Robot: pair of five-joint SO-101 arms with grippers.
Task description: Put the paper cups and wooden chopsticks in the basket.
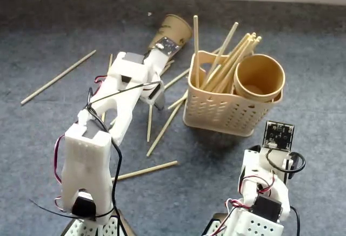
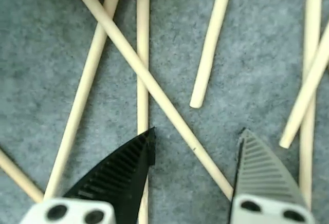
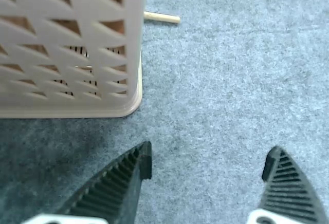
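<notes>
1. The basket (image 1: 216,111) is standing upright on the grey table (image 1: 313,41), toward the right side of the high view.
2. A paper cup (image 1: 259,76) is sitting upright in the right part of the basket. A bundle of chopsticks (image 1: 236,57) is leaning in the left part, with its tips sticking out above the rim.
3. A second paper cup (image 1: 173,29) is lying on its side on the table, beyond the basket and to its left, partly covered by the wrist of the left arm (image 1: 121,98).
4. Loose chopsticks (image 1: 166,129) are lying on the table left of the basket, several crossing one another beneath the left arm. One stick (image 1: 59,77) is lying well apart at the far left, and another (image 1: 146,170) is lying nearer the arm bases.
5. The left gripper (image 2: 198,134) is hanging low over the crossed sticks with its fingers open, gripping nothing. A slanting chopstick (image 2: 154,90) is running across the gap between the black finger (image 2: 128,167) and the pale grey finger (image 2: 262,172), its end just beside the pale one.
6. The right gripper (image 3: 209,149) is hovering over bare table just beside a lower corner of the basket. Its fingers are spread wide and holding nothing.
7. A chopstick end (image 3: 162,17) is poking out from behind the basket wall in the right wrist view.
8. The right arm (image 1: 265,187) is sitting on the near side of the basket, close to its wall.
</notes>
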